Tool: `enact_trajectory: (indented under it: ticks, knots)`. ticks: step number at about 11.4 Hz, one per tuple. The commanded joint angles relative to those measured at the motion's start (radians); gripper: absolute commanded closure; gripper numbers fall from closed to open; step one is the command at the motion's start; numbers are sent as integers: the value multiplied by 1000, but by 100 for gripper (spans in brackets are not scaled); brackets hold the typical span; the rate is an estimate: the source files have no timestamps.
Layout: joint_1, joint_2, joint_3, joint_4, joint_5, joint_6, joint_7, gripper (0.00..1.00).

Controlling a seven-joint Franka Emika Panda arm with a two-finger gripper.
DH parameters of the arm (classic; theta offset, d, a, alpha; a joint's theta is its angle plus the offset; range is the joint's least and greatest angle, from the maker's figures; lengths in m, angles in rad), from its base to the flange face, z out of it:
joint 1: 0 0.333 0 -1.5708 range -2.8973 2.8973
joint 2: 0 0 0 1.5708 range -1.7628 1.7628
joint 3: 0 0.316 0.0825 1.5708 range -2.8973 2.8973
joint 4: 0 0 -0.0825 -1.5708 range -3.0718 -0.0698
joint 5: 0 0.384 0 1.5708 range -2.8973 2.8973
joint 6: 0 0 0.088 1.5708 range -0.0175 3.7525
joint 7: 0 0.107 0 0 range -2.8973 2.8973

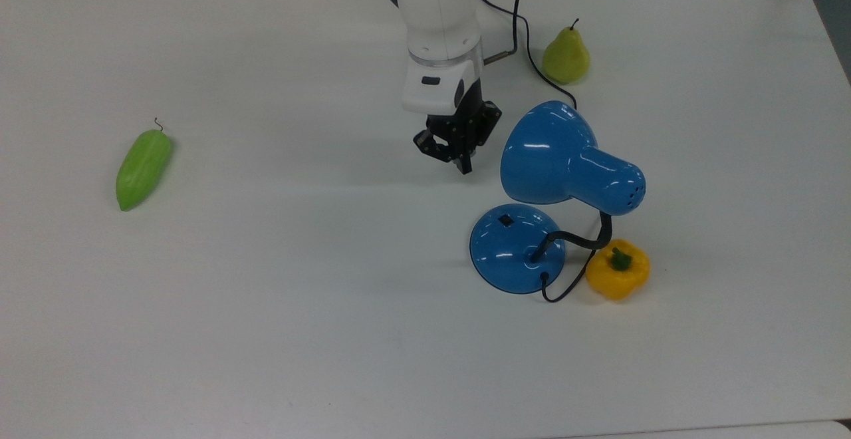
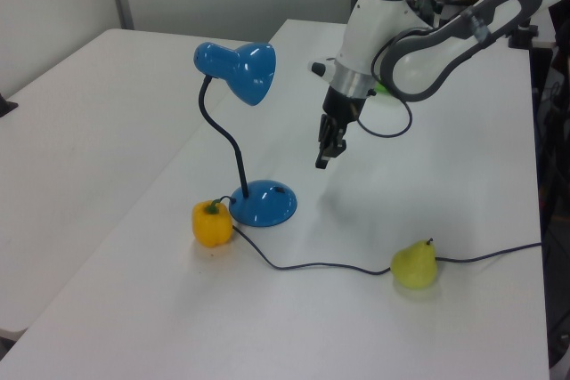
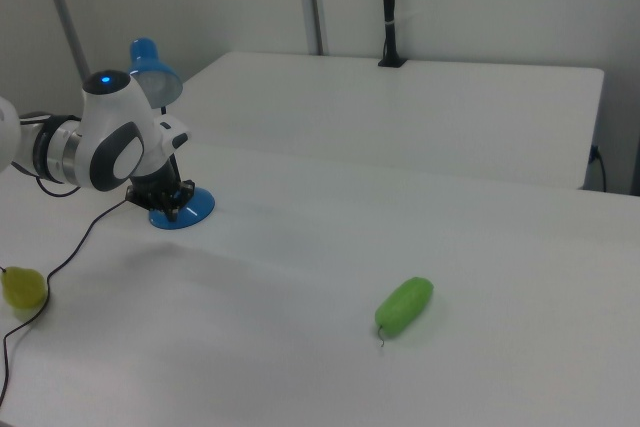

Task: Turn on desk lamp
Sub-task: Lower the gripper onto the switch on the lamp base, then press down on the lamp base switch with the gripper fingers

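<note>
Top view is showing the desk lamp (image 1: 565, 186) sitting right of centre on a smooth white worktop (image 1: 299, 332): a glossy blue bell-shaped shade catching highlights, a black bendy neck, and a round domed blue base with a small black switch (image 1: 506, 221) on its upper left. A thin black cord (image 1: 532, 60) is trailing from the base up past the shade toward the top of the frame.

The gripper (image 1: 463, 163), matte black under a white rounded wrist, is hanging just left of the shade and above the base in the frame, apart from both; its fingers are looking pressed together, pinching nothing. In the left view the gripper (image 2: 321, 161) is pointing down, hovering clear of the worktop to the right of the base.

A waxy yellow bell pepper (image 1: 617, 269) is lying just beside the base at lower right, against the cord's loop. A yellow-green pear (image 1: 565, 56) is standing in the upper right next to the cord. A ridged green cucumber-like vegetable (image 1: 143, 167) is lying well apart at the left.
</note>
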Motion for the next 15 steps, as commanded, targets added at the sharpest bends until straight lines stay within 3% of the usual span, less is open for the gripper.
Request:
enact_trajectory:
  ticks: [1, 6, 15]
  knots:
    - [32, 77, -4, 107, 19, 17, 59, 100]
    - [59, 159, -6, 210, 8, 23, 109, 100]
    - [73, 210, -4, 224, -2, 103, 106, 100]
